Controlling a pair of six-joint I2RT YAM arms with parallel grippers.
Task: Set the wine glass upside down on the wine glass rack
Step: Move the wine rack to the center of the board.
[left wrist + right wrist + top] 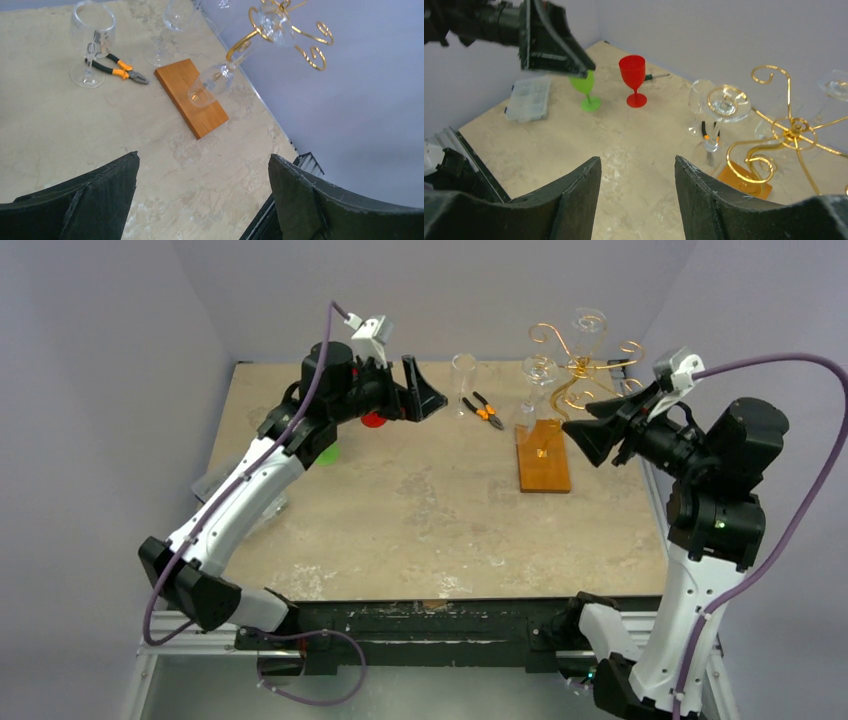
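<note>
Gold-wire wine glass rack (180, 85) cropped; hanging wine glass (210, 85) faint.

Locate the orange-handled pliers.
In the top view the orange-handled pliers lie far back, right of centre, between the upright clear wine glass and the rack's orange-brown wooden base.

I see orange-handled pliers (117, 69) lying flat on the table (400, 510). A red goblet (633, 80) stands upright near a green goblet (584, 84), with a clear plastic box (528, 97) beside them.

Pale lavender walls (100, 390), beige marbled tabletop (430, 510), black frame (430, 625) along its near edge
</note>
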